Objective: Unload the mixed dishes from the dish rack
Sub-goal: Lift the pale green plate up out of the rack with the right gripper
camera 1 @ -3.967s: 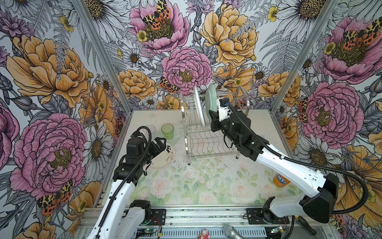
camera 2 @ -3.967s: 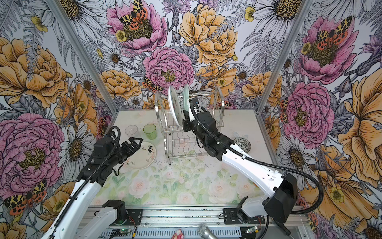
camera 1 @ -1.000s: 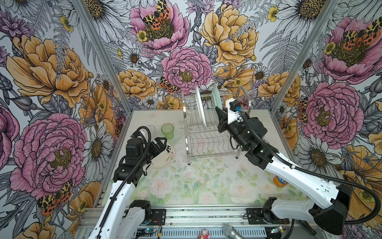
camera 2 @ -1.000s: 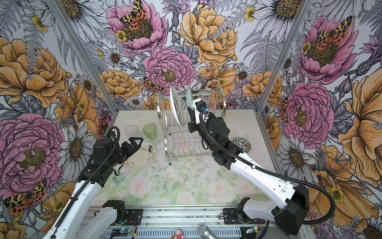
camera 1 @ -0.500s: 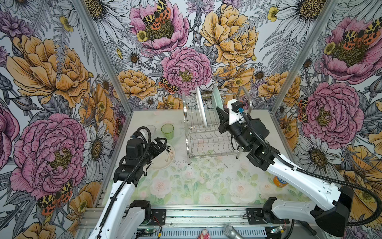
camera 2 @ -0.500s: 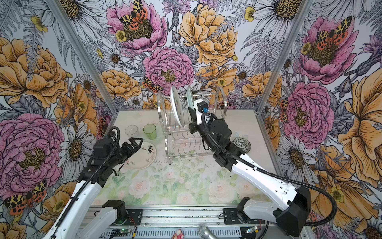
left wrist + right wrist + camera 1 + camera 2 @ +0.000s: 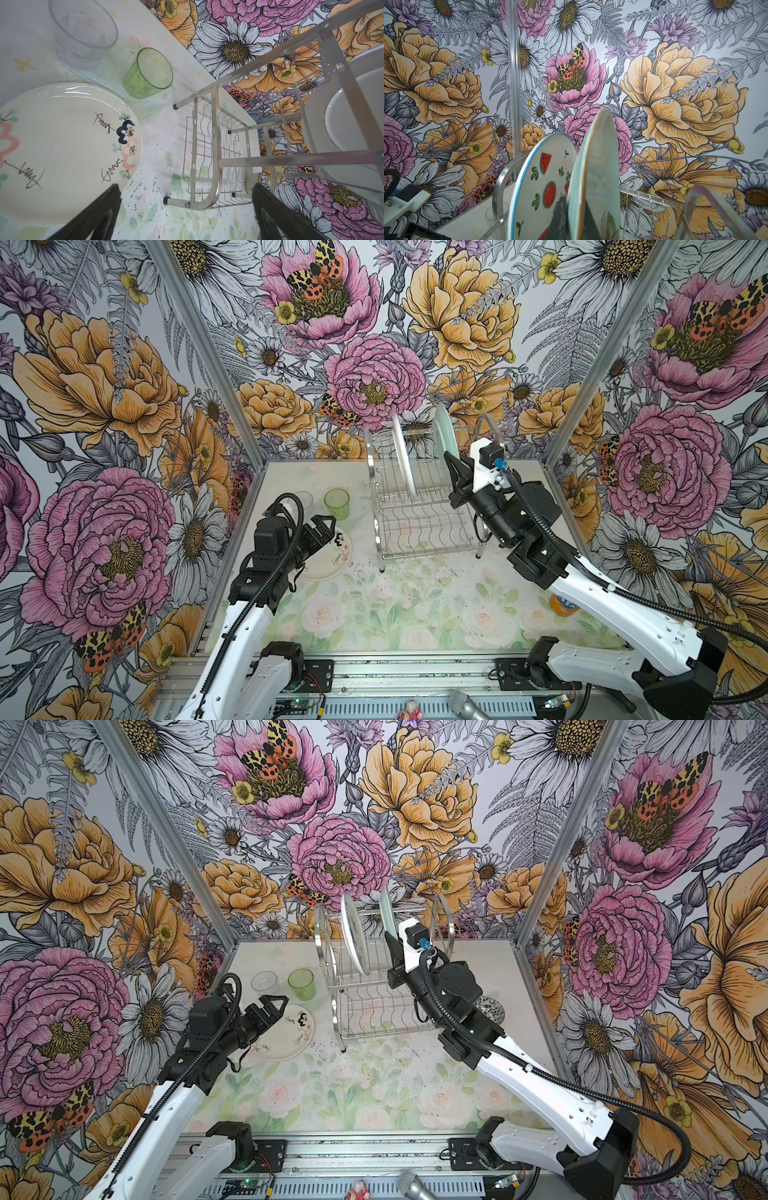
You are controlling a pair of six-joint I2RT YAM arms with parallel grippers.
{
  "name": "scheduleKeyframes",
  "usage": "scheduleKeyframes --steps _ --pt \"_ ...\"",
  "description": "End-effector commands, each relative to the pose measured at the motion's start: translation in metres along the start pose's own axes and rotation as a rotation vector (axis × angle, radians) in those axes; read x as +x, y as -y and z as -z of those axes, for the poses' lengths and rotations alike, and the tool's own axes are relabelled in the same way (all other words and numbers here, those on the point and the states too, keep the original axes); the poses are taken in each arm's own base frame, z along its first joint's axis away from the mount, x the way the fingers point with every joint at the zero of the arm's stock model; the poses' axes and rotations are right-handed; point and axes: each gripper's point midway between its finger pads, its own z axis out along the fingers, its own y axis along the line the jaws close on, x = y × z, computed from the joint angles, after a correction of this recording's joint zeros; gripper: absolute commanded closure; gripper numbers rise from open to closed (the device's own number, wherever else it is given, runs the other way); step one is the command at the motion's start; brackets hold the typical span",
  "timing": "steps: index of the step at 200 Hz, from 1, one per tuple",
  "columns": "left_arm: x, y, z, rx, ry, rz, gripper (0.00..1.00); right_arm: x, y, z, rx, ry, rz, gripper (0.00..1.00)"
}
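At the far left, the left gripper (image 7: 328, 531) hangs with its black, wedge-shaped fingers spread wide above the near rim of the cream plate (image 7: 334, 560). That plate lies flat on the flower-printed table (image 7: 395, 614). It is round and glossy, inked with thin black scrawls and soft pink and navy blossoms.

Behind it stand a clear tumbler (image 7: 302, 499) and a translucent green tumbler (image 7: 337, 503), both upright, smooth-walled and near each other.

Next we come to the dish rack (image 7: 419, 531), made of bright chrome wire with wavy slotted shelves and arched flat-band handles. On its upper shelf the watermelon plate (image 7: 546, 187), shiny white with a thin blue rim, stands on edge. Just beside it the pale aqua plate (image 7: 598, 176) also stands on edge, leaning a little, with a fine tan line along its rim. The right gripper (image 7: 576, 220) pinches its lower edge, one dark finger on each face. We cannot tell whether the plate's edge rests in a slot.

Right of the rack, a black-and-white patterned bowl (image 7: 490, 1006) peeks from behind the right arm (image 7: 540, 1073). An orange-labelled can (image 7: 561, 605) stands by the table's right edge, partly hidden.
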Motion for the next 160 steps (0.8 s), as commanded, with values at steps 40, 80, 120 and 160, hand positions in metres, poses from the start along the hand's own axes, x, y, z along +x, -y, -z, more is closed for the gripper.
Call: scheduleKeyframes --steps 40,80,120,160 --pt "-0.004 0.001 -0.001 0.005 0.017 0.0 0.01 -0.082 0.007 0.028 -0.017 0.244 0.023 1.0" --pt "-0.003 0.0 0.0 0.007 0.017 0.009 0.01 -0.088 0.0 0.04 -0.073 0.264 0.016 1.0" --pt "-0.001 -0.002 -0.001 0.002 0.012 0.021 0.01 -0.095 -0.007 0.055 -0.133 0.283 0.0 1.0" --pt "-0.002 0.0 0.002 0.01 0.019 0.032 0.01 -0.095 -0.015 0.071 -0.182 0.282 -0.01 1.0"
